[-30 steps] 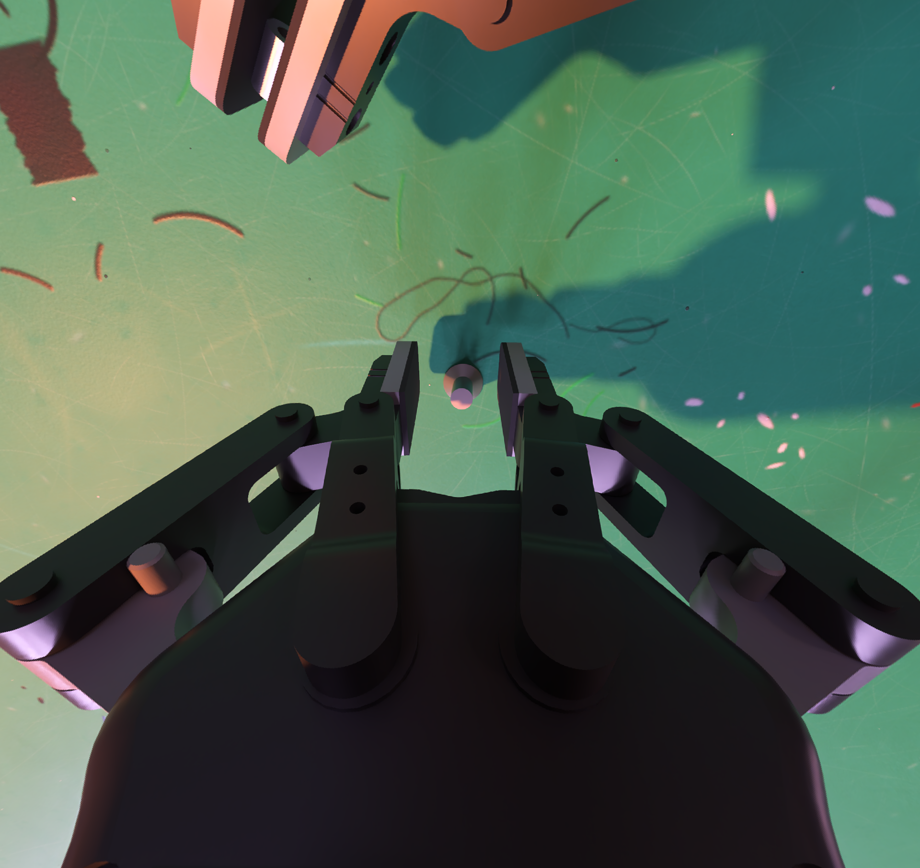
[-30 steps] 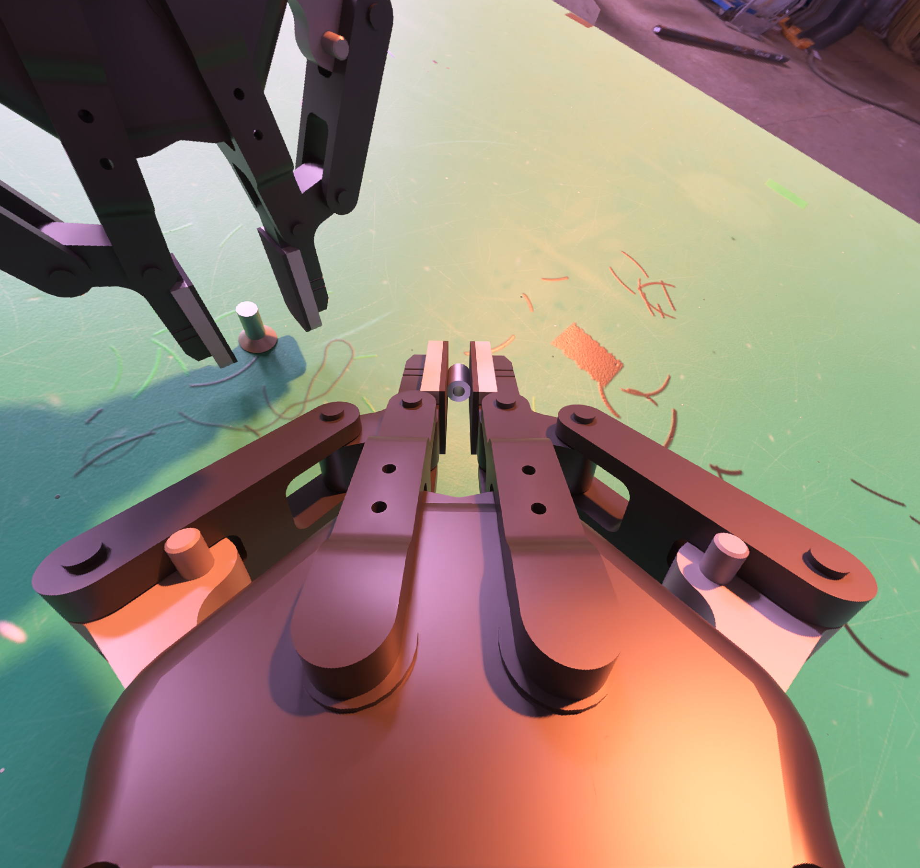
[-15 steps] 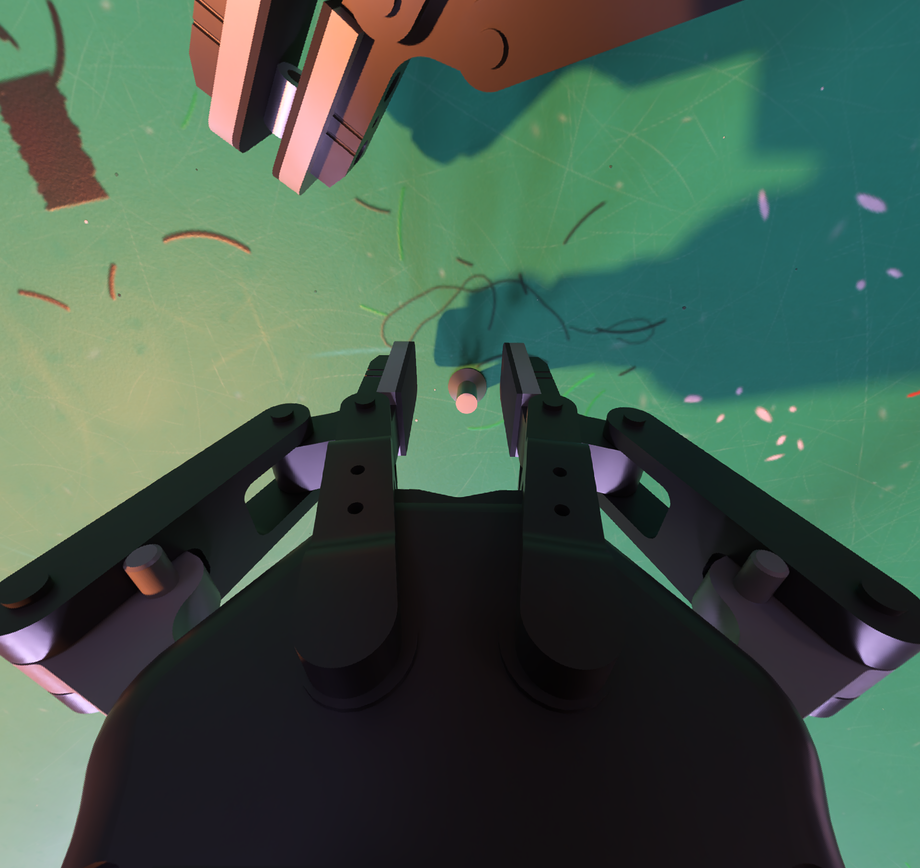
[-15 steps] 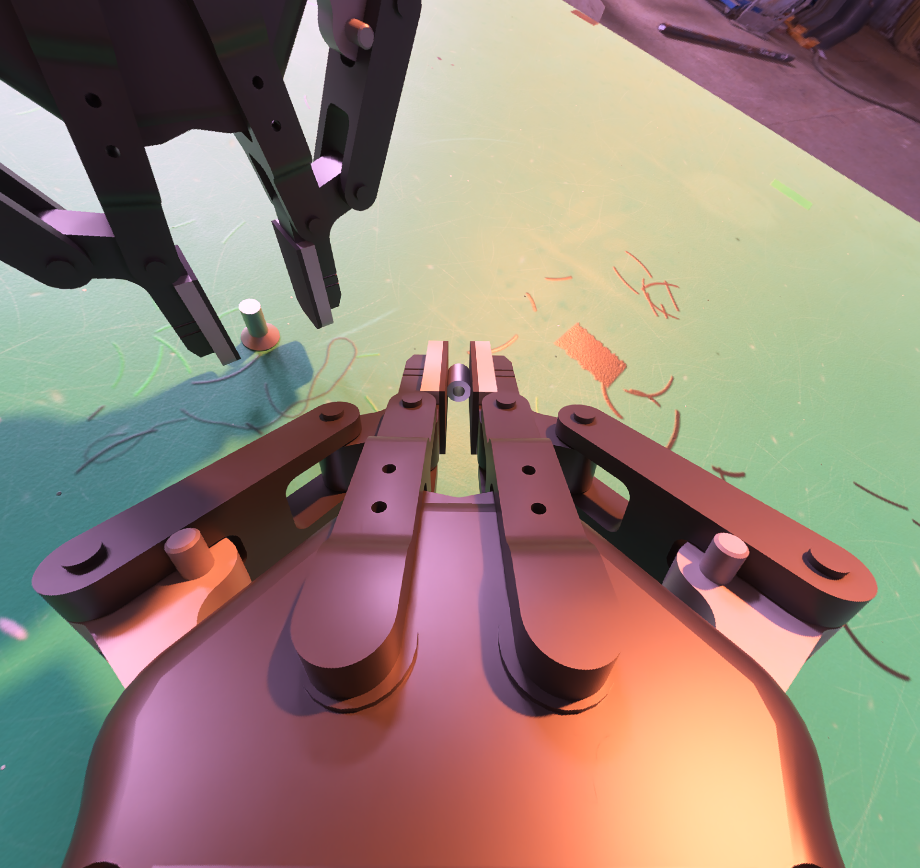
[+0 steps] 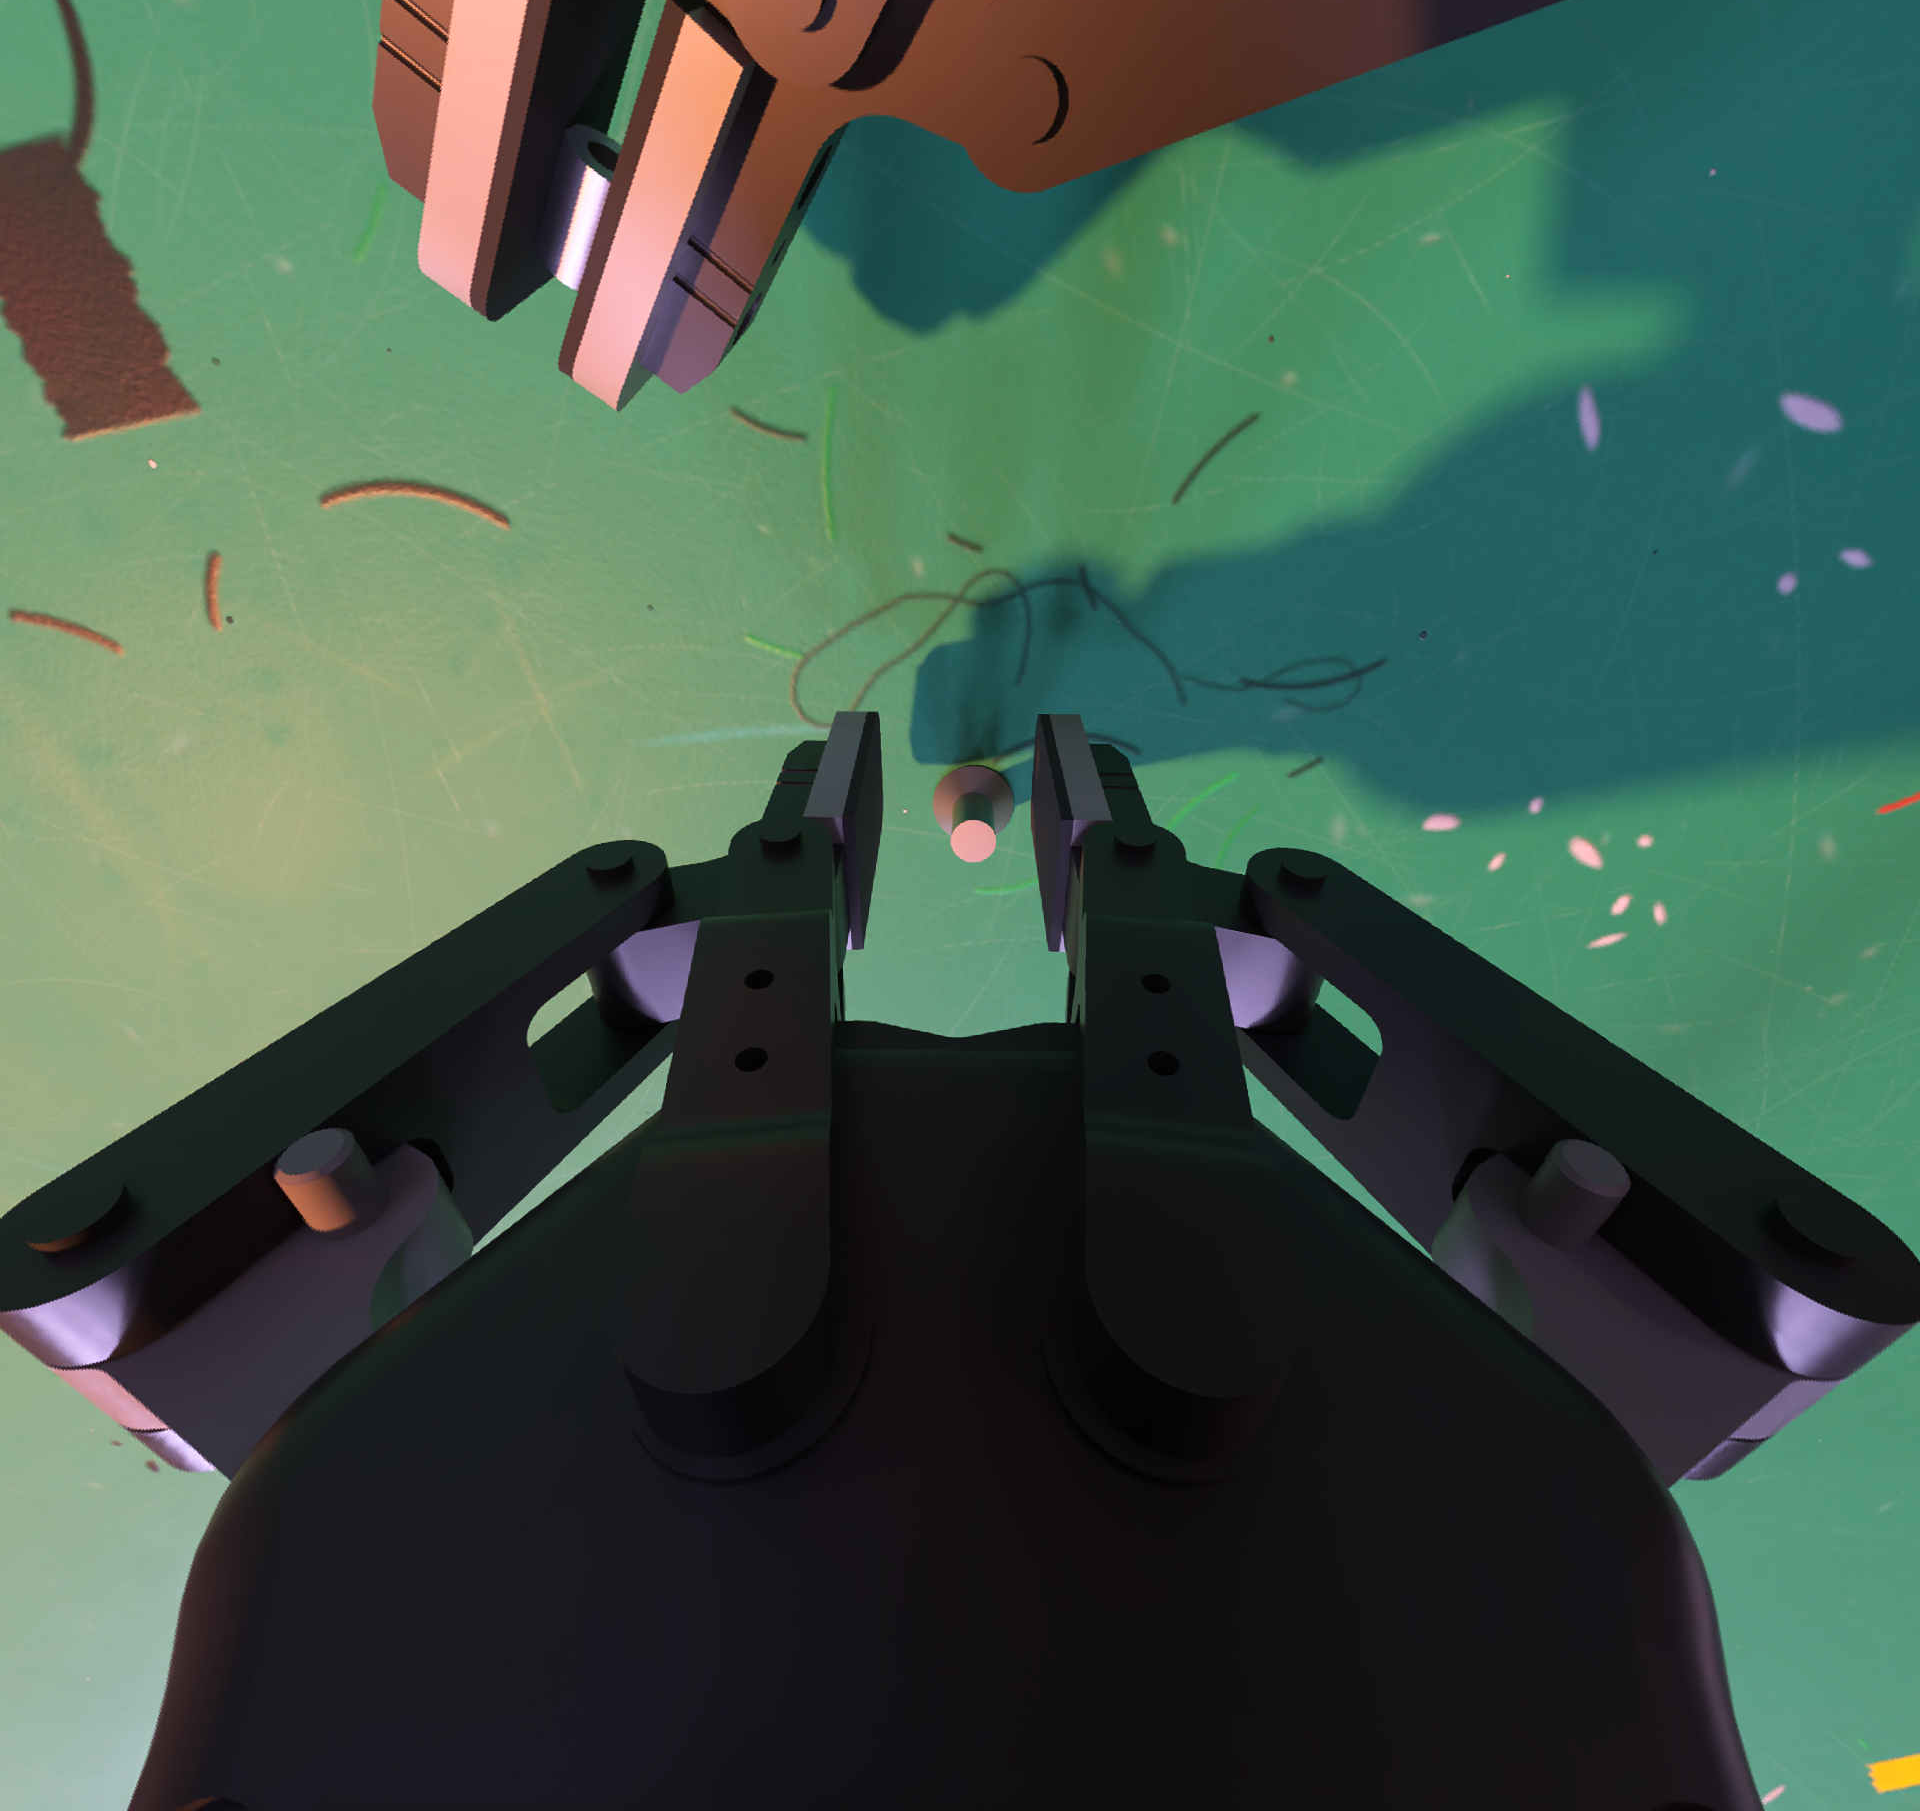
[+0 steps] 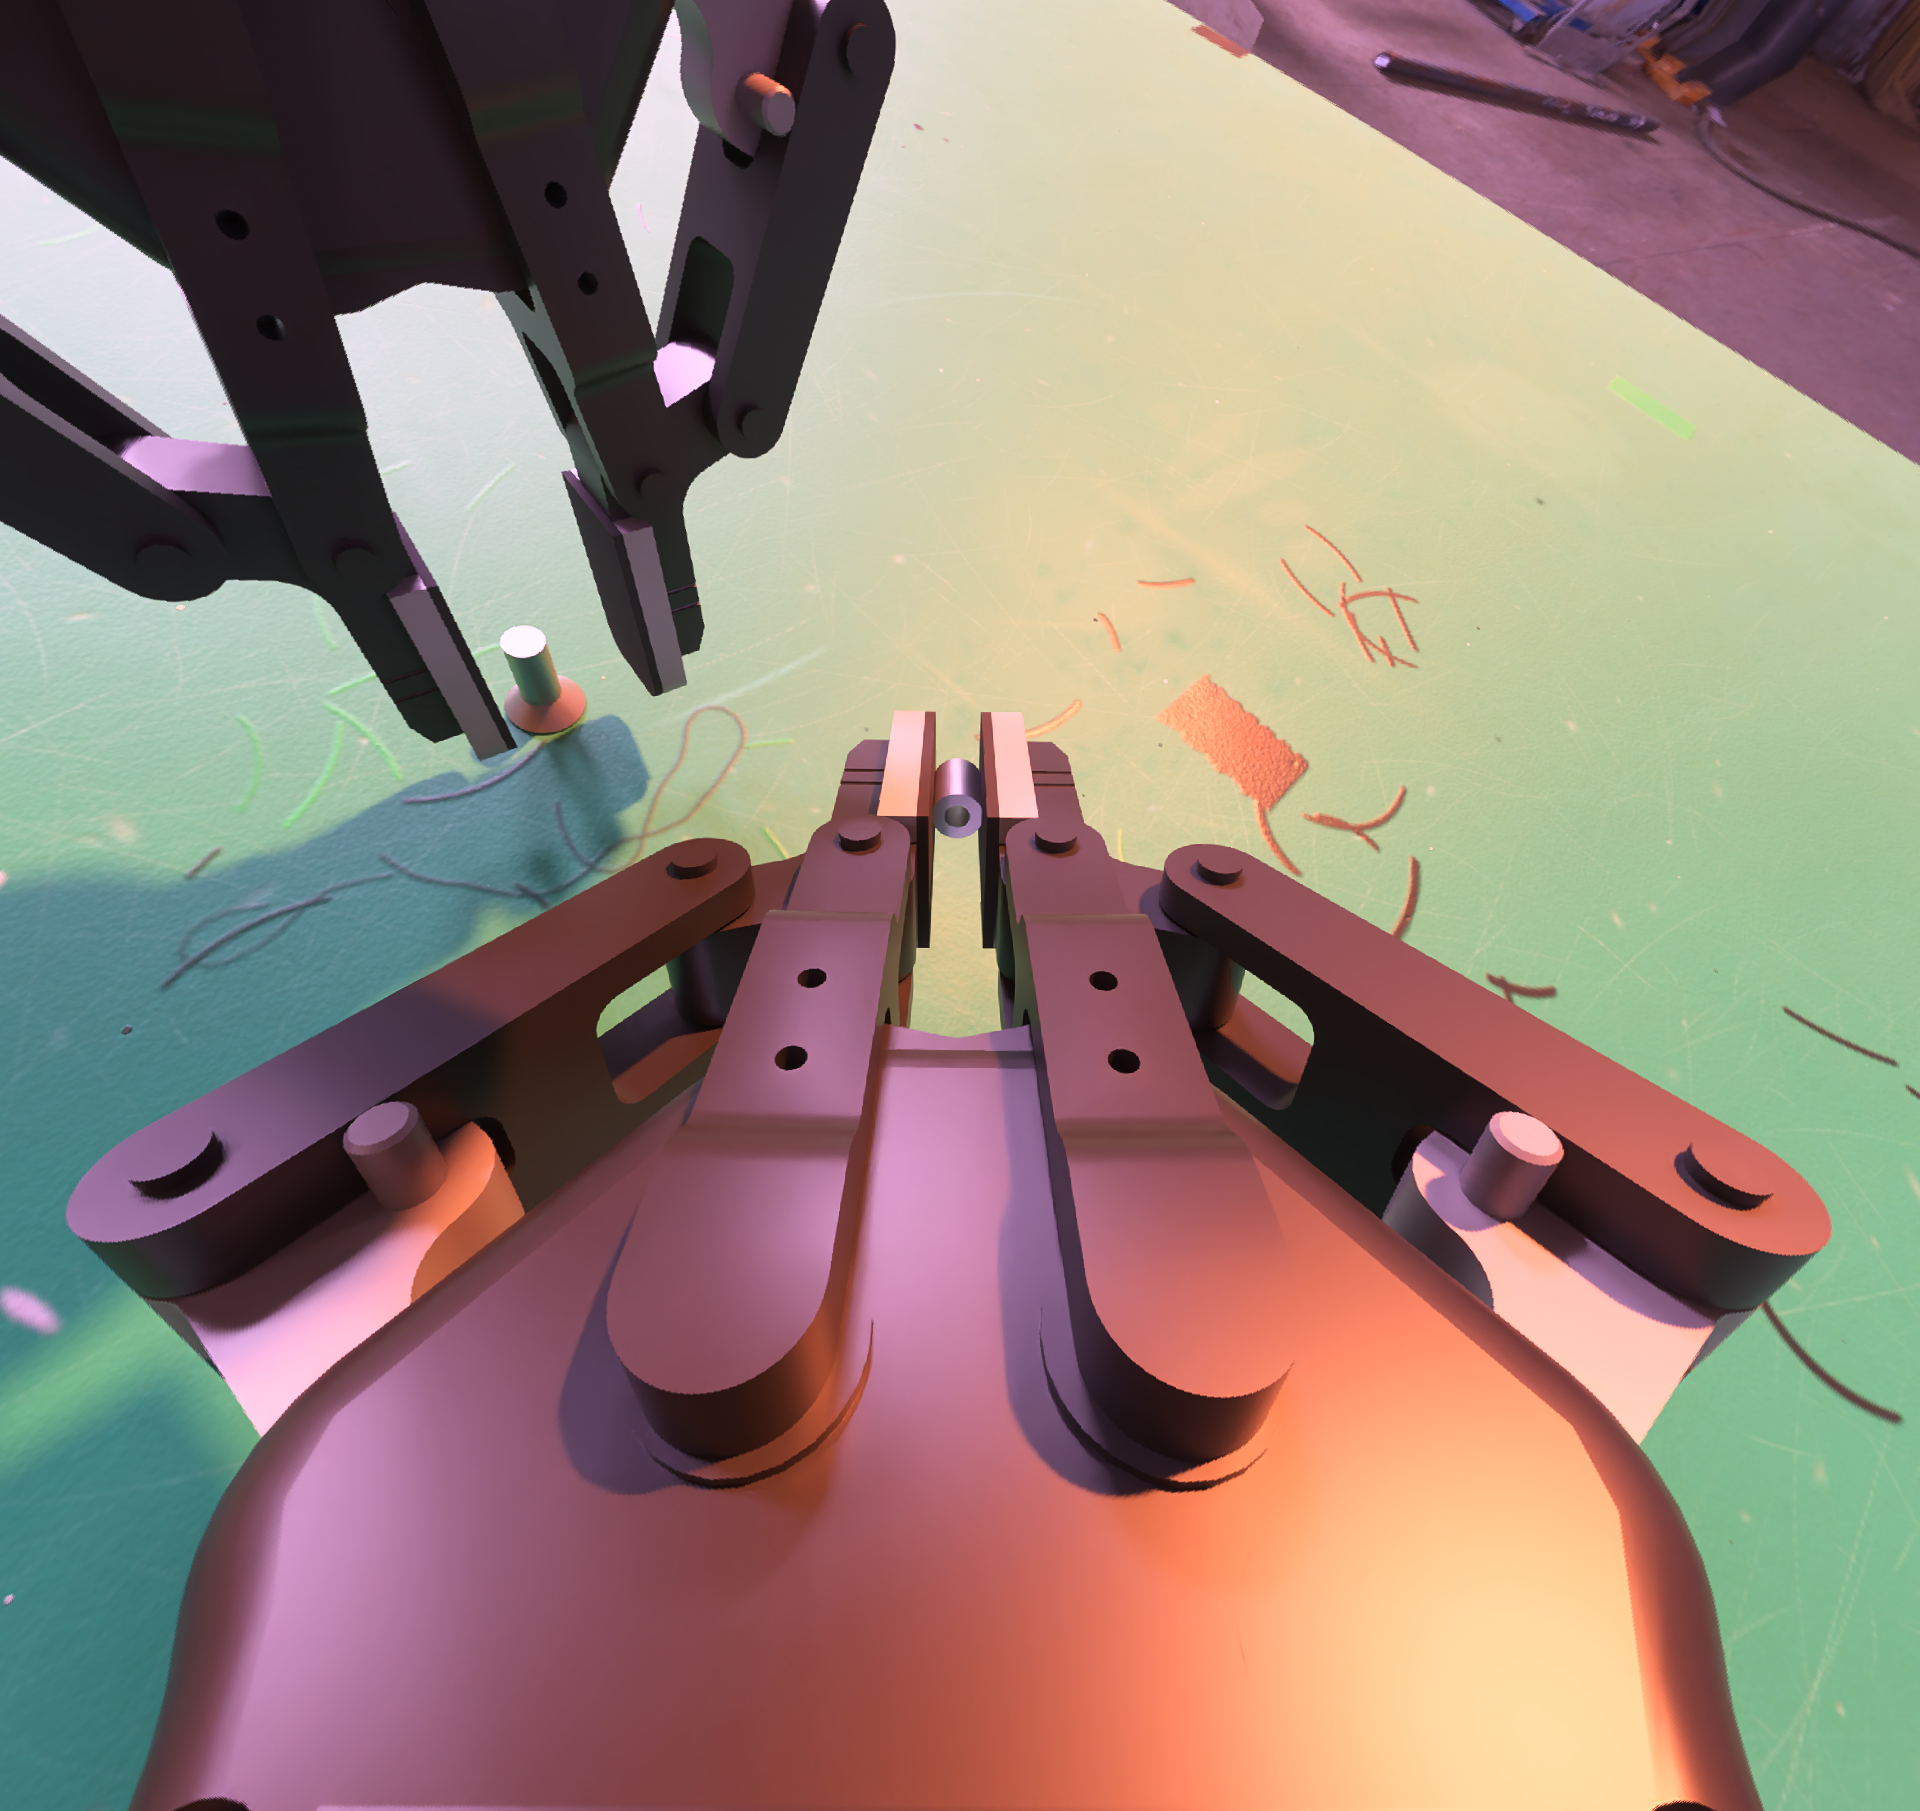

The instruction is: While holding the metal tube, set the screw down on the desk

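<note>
my left gripper [image 5: 957,805] hangs above the green desk [image 5: 416,826] with its jaws spread apart and nothing between the pads. the screw [image 5: 972,816] stands on the desk head down, shank pointing up, in the gap between the two fingertips but touching neither. in the right wrist view the same screw [image 6: 535,686] sits on its flared head at the left, with the left gripper [image 6: 551,660] above it; the nearer fingertip reaches down past the screw's head in the picture, though i cannot tell whether it touches the desk.

my right gripper [image 6: 957,774] is clenched on the metal tube [image 6: 957,811], a short grey sleeve with its open bore facing the wrist camera, pinched between the two pale pads near their tips. from the left wrist view the right gripper [image 5: 566,307] shows at the top, raised off the desk, the metal tube [image 5: 584,208] squeezed crosswise between its fingers.

the desk surface is scratched and littered: a brown rough patch [image 6: 1231,738] to the right of the right gripper, thin reddish curls [image 6: 1371,618] beyond it, a dark looping thread [image 5: 1039,639] just past the left fingertips, pale flecks [image 5: 1600,878] to the right. shadows of both grippers fall across the desk. beyond the desk's far edge i see a dim workshop floor [image 6: 1662,151] with a dark bar [image 6: 1507,94] lying on it.
</note>
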Tool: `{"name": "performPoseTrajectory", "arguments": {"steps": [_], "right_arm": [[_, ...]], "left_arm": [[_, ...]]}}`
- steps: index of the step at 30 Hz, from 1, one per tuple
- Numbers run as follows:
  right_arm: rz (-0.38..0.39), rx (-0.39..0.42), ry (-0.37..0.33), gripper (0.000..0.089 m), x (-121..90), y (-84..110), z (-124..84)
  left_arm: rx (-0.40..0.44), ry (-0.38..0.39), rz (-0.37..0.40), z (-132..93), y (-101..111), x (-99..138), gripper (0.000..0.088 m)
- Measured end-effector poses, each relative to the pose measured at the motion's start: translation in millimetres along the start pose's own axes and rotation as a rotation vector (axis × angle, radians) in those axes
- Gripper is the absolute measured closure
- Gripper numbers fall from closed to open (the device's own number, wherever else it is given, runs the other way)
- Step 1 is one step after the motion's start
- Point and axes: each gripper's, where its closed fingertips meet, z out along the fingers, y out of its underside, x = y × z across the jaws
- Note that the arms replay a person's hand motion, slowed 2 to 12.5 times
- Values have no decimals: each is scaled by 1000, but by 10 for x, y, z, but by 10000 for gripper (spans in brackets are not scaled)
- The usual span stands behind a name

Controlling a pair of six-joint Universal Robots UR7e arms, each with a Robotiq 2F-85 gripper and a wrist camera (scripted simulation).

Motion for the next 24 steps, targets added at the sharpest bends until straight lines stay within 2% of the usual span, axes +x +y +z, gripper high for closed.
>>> {"name": "performPoseTrajectory", "arguments": {"steps": [11,24], "right_arm": [[0,3,0,818,0,-4,-3],[3,6,1,818,3,-7,-6]], "left_arm": [[24,-10,-19,-24,-4,-32,677],[181,47,-91,-132,-110,-34,747]]}}
